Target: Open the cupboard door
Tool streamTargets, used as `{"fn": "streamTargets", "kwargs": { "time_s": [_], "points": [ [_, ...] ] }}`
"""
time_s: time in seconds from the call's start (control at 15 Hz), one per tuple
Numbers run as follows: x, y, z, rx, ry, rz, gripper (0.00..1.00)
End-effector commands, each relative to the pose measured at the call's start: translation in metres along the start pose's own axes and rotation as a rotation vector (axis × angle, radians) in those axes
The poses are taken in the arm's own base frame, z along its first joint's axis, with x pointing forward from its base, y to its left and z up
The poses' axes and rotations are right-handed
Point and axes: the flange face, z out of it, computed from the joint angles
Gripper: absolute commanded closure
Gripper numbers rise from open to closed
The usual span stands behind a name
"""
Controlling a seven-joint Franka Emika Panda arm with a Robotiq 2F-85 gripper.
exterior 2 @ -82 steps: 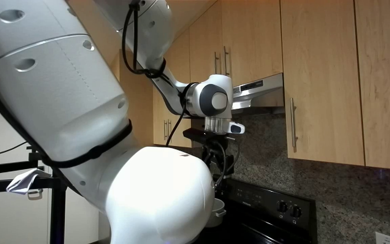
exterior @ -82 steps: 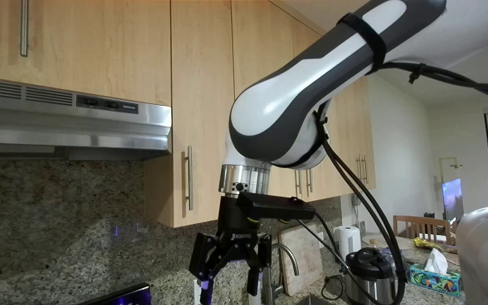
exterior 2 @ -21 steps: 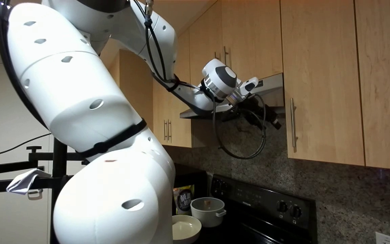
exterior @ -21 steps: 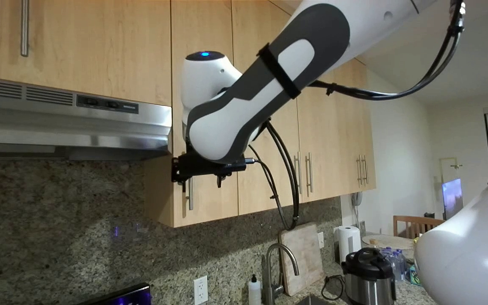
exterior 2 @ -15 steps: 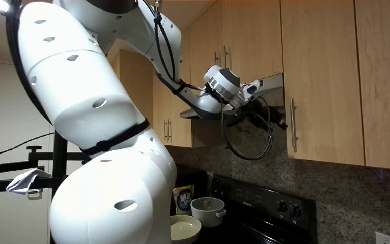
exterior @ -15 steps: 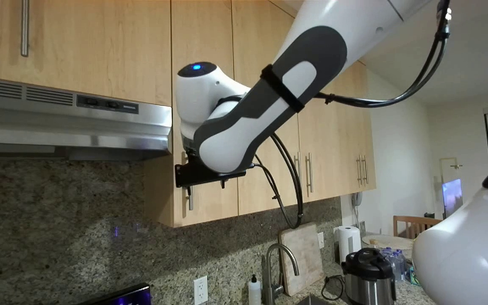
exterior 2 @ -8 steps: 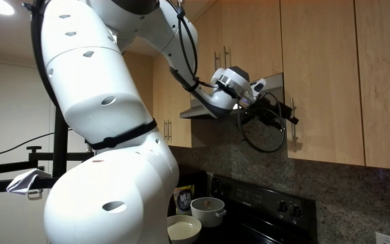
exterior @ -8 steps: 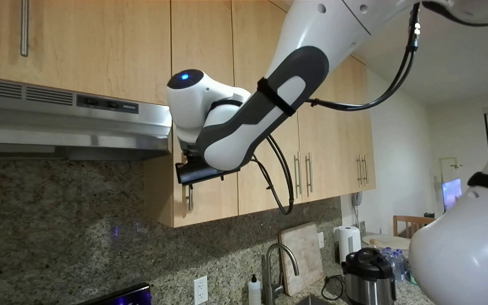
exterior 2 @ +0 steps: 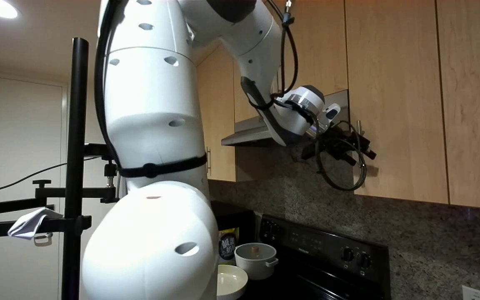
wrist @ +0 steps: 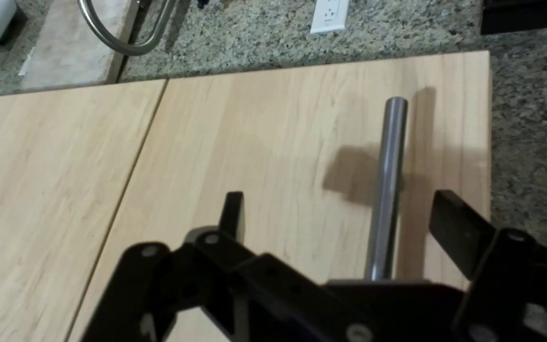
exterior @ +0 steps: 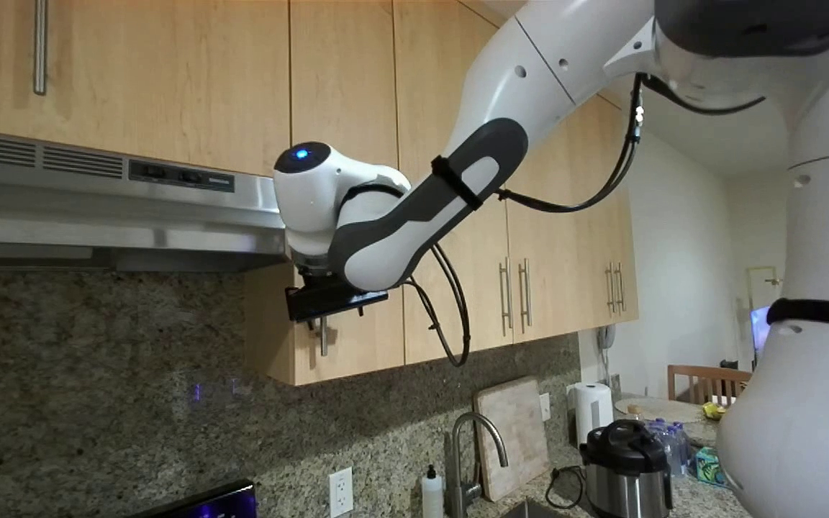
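Observation:
The cupboard door (exterior: 346,352) is a tall, narrow light-wood panel beside the hood, flush with its cabinet; it also shows in an exterior view (exterior 2: 398,104). Its slim silver bar handle (wrist: 388,180) stands near the panel's free edge. My gripper (wrist: 340,204) is open in the wrist view, black fingers (wrist: 458,232) spread on either side of the bar. The bar lies nearer the right-hand finger, with gaps on both sides. Its lower stretch in that view is hidden behind the gripper body. In an exterior view my gripper (exterior 2: 361,157) is in front of the door, tilted toward it.
The steel range hood (exterior: 98,212) sits left of the door. A neighbouring wood door (wrist: 50,199) adjoins it, with paired handles (exterior: 515,298) further right. Below are a faucet (exterior: 486,428), a pressure cooker (exterior: 627,467), a stove (exterior 2: 327,262) and a pot (exterior 2: 256,260).
Since 5.5 s ago, the gripper has risen and tilted from pointing down to facing the door. During the last second it has moved closer to the handle. The door has stayed shut.

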Motion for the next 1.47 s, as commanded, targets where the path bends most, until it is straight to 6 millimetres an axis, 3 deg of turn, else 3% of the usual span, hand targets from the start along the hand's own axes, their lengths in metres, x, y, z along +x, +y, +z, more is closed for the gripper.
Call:
{"fn": "streamTargets", "kwargs": {
  "time_s": [0.0, 0.53, 1.0, 1.4],
  "points": [
    [0.019, -0.008, 0.01, -0.018, 0.024, 0.045, 0.0],
    [0.033, 0.008, 0.015, -0.168, 0.059, 0.185, 0.0],
    [0.031, 0.012, 0.021, -0.142, 0.088, 0.296, 0.0],
    [0.024, 0.04, 0.01, -0.142, 0.097, 0.401, 0.0]
  ]
}}
